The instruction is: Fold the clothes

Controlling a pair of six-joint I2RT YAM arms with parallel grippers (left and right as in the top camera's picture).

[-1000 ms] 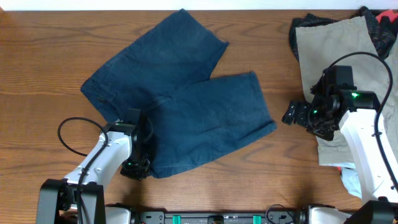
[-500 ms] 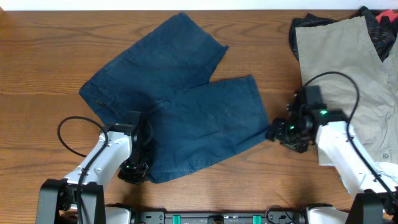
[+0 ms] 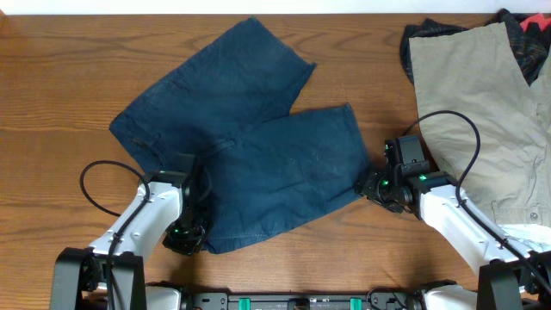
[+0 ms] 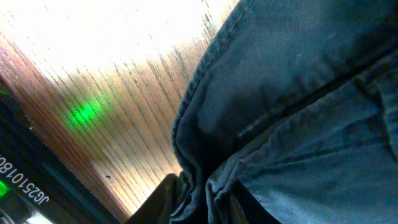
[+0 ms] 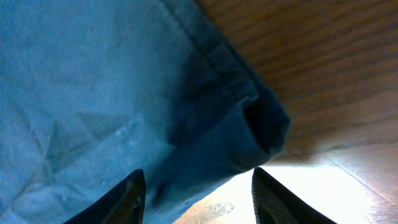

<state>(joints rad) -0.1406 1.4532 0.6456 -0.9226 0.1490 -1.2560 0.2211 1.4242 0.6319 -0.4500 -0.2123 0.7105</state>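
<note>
The dark navy-blue shorts (image 3: 250, 138) lie spread on the wooden table, legs pointing up and right. My left gripper (image 3: 186, 232) is at their lower-left edge, shut on a bunched fold of the waistband, seen in the left wrist view (image 4: 205, 193). My right gripper (image 3: 372, 186) is open at the hemmed corner of the right leg (image 5: 261, 124). Its two dark fingers (image 5: 121, 199) stand wide apart around the cuff edge, closing on it.
Beige khaki shorts (image 3: 473, 95) lie at the right, over dark patterned cloth (image 3: 525, 34) at the top-right corner. A pale cloth (image 3: 525, 237) sits at the right edge. Bare wood table (image 3: 60, 95) surrounds the navy shorts.
My right arm has moved left and down from the khaki shorts to the navy leg's cuff corner. The left gripper has held still on the waistband.
</note>
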